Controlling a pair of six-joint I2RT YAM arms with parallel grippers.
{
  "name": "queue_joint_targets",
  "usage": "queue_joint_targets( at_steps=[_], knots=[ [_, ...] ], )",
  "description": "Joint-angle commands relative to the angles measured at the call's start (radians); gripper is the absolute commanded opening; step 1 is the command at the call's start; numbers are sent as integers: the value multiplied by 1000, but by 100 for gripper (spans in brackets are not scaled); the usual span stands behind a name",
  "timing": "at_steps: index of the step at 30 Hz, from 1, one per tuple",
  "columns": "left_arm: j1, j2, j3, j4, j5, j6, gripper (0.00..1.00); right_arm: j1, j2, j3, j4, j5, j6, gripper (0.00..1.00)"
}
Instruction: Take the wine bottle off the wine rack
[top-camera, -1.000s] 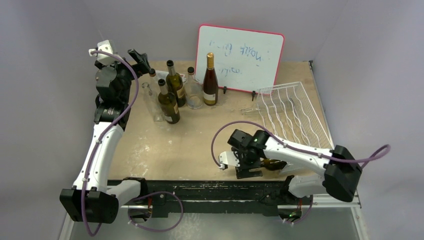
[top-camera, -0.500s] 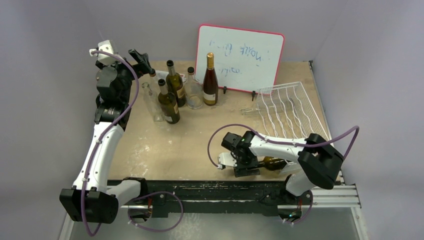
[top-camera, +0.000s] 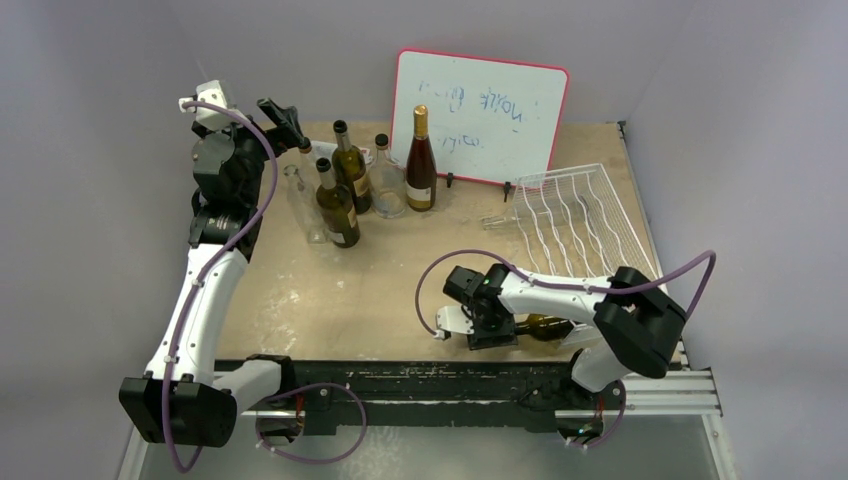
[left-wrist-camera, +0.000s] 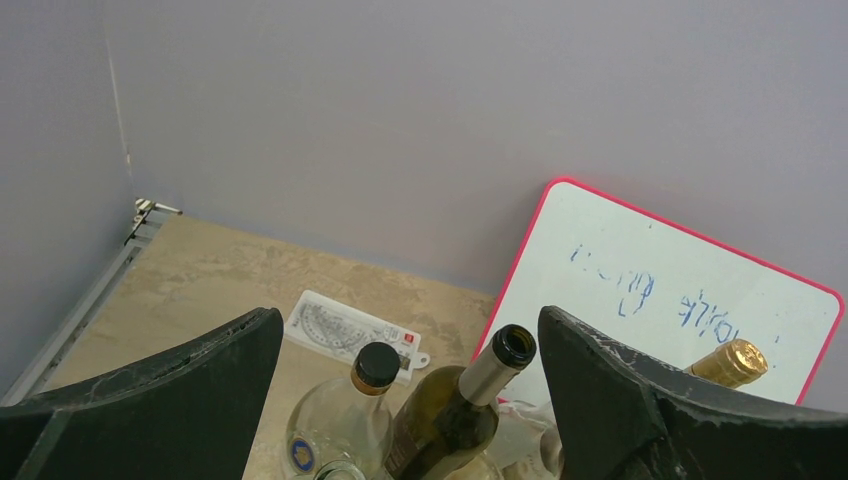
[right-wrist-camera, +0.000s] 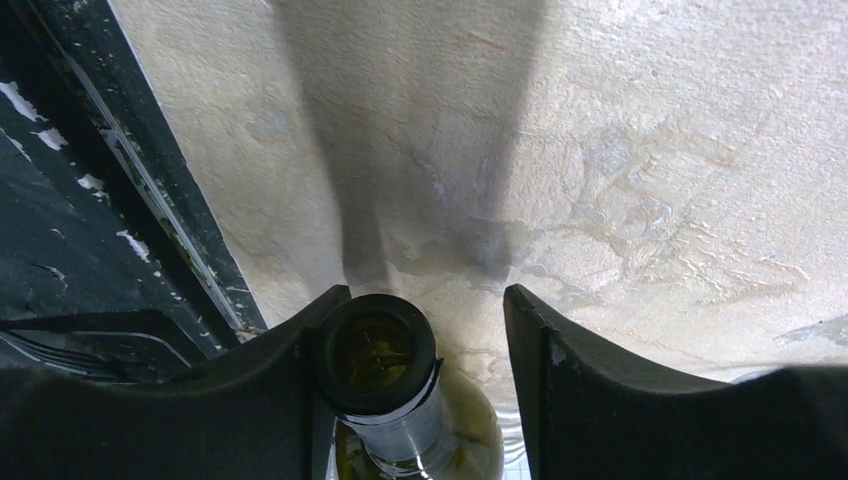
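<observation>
bottle (top-camera: 548, 326): lying at 4 o'clock, still on rack (top-camera: 585, 225) | right gripper (right-wrist-camera: 425, 305): parted astride neck, unclamped | left gripper (left-wrist-camera: 408, 320): spread wide, empty | advice: close evenly, clamp neck, don't roll it

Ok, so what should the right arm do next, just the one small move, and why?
Probably close the right gripper on the neck. The wine bottle is still on the wine rack, and the jaws stand open, with a gap beside the neck.
</observation>
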Motion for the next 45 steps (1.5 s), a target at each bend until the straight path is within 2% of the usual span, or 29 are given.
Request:
queue_joint_targets(
  at_steps=[1, 4, 12, 16, 24, 38, 45],
  knots=[
    [-6, -9, 24, 48, 19, -11, 99, 0, 23, 43, -27, -39, 1, 56],
    [-8, -8, 23, 47, 15, -10, 99, -1, 27, 57, -21, -54, 2, 45],
    [-10, -12, 24, 45, 12, -8, 99, 0, 43, 118, -17, -74, -19, 32],
    [-12, -13, 23, 43, 7, -3, 99, 0, 47, 179, -18, -140, -38, 25],
    [-13, -14, 27, 42, 3, 1, 99, 14, 71, 256, -26, -225, -56, 0],
    [-13, -13, 23, 44, 4, -1, 99, 85, 109, 401, 31, -257, 15, 0],
    [-15, -13, 21, 42, -1, 2, 99, 111, 74, 497, 96, -311, 18, 0]
  ],
)
